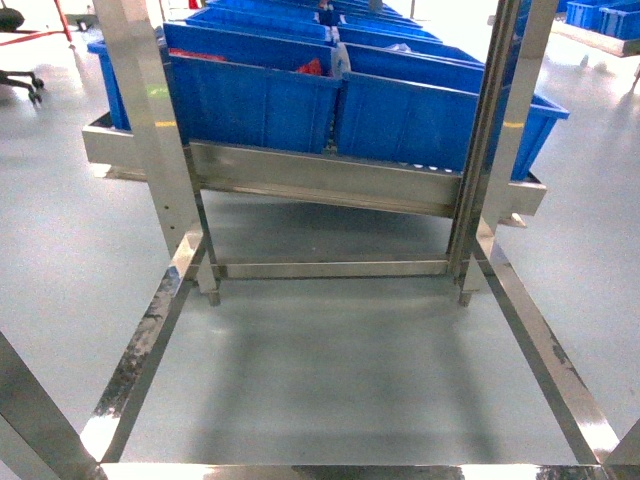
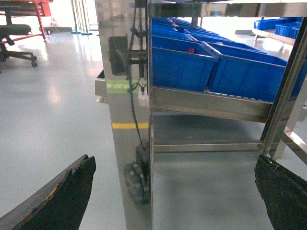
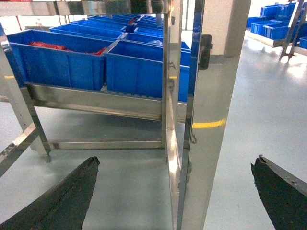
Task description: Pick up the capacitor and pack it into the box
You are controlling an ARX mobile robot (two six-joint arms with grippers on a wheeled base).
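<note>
Blue bins fill the upper half of the head view on a steel rack, and red parts show in the upper-left bin of the right wrist view. No pink box or capacitor is visible. The left pincer and right pincer both gape wide and empty over the grey floor, fingers at the bottom corners.

The left end effector hangs with its two dark fingers spread wide apart, nothing between them. Ahead stands a shiny steel post of a rack, with blue bins on its sloped shelf above the grey floor
</note>
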